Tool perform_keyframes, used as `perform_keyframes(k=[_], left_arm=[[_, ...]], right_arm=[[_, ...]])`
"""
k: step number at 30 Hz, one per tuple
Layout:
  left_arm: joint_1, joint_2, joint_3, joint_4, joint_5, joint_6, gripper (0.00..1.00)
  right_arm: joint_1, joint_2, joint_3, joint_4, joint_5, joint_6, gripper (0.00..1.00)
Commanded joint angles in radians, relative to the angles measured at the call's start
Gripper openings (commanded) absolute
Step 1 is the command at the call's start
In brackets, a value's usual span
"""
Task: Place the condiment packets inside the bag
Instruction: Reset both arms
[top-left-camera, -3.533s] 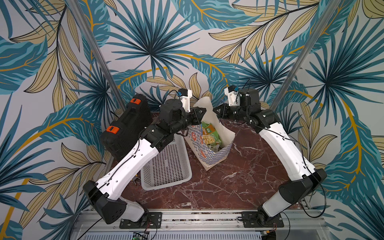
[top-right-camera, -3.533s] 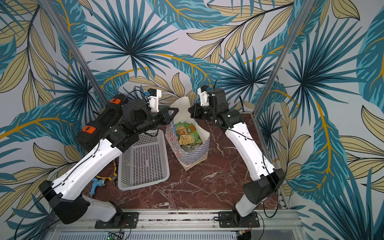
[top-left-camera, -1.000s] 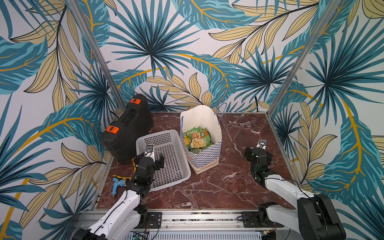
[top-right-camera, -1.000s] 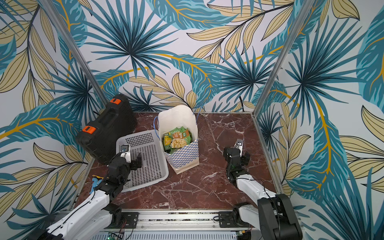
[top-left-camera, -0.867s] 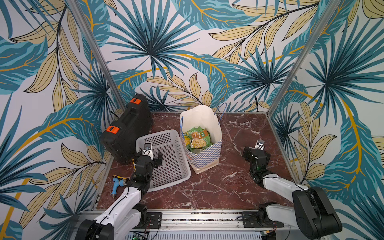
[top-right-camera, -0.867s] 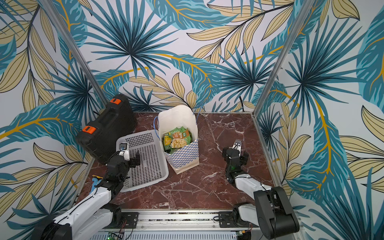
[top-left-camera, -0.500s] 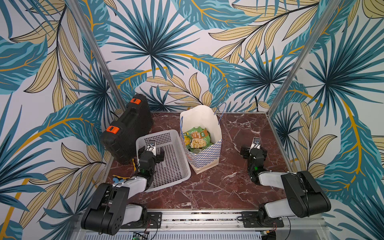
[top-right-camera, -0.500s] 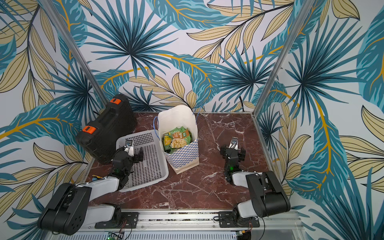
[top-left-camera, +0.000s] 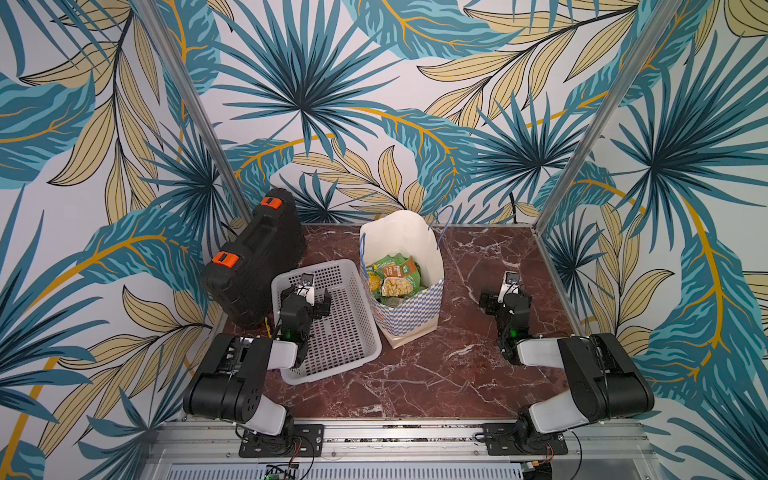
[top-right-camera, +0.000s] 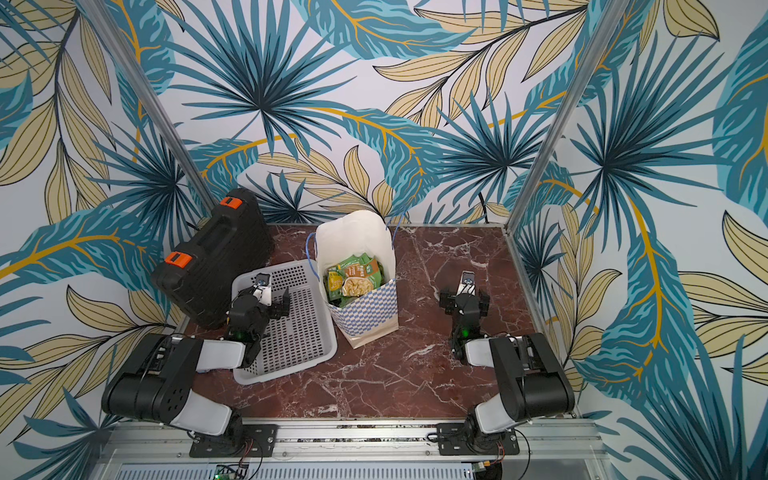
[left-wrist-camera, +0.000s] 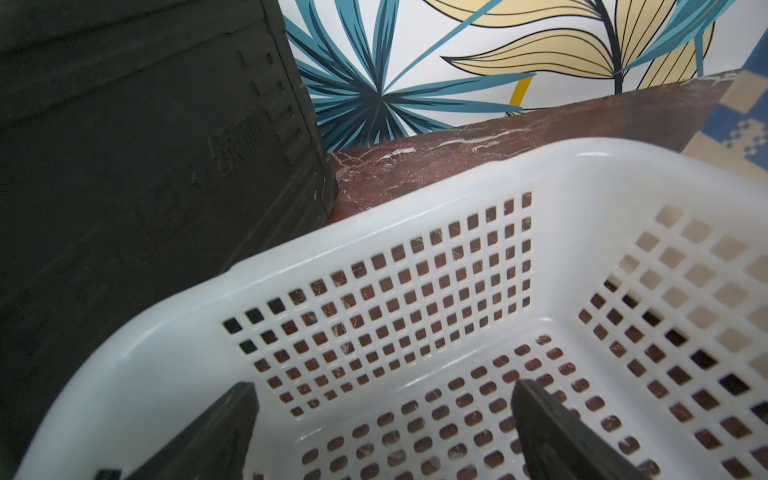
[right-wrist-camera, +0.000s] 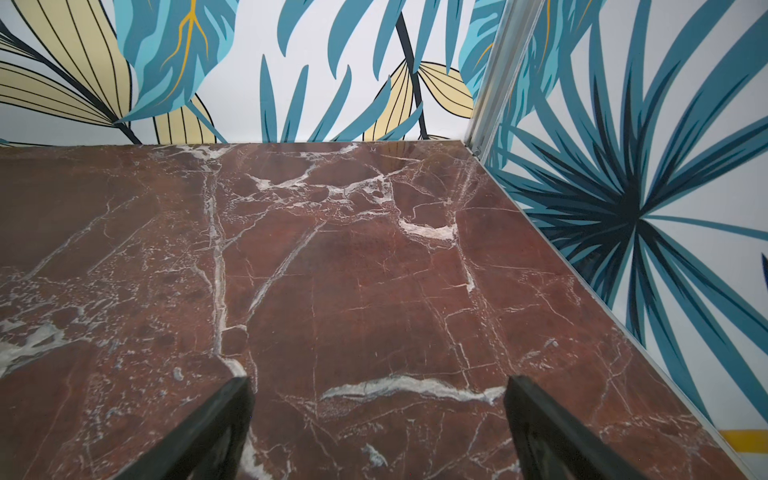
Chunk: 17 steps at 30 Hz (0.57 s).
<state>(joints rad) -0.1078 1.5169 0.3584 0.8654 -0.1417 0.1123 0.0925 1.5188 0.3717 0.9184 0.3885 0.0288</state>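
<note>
The bag stands upright mid-table, blue-and-white checkered outside, cream inside, its mouth open. Several green, orange and yellow condiment packets lie inside it. My left gripper hovers open over the white basket, nothing between its fingers. My right gripper sits low over bare marble to the right of the bag, open and empty. Both arms are folded back near the front rail.
A white perforated basket with nothing in it stands left of the bag. A black case with orange latches leans at the far left. Metal posts and leaf-patterned walls close in the marble table.
Both arms have folded further back toward the front rail, the grippers drawing low and opening. The bag and its packets have shifted a little to the left and turned.
</note>
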Motion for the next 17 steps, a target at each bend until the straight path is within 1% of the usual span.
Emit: perform_keyframes(k=[1, 17], left_arm=[[0.012, 0.002, 0.035, -0.019, 0.027, -0.008, 1.00], [0.014, 0.003, 0.035, -0.020, 0.028, -0.008, 1.00]], right_arm=[[-0.004, -0.004, 0.007, -0.001, -0.021, 0.006, 0.99], [-0.005, -0.005, 0.011, -0.005, -0.027, 0.006, 0.99]])
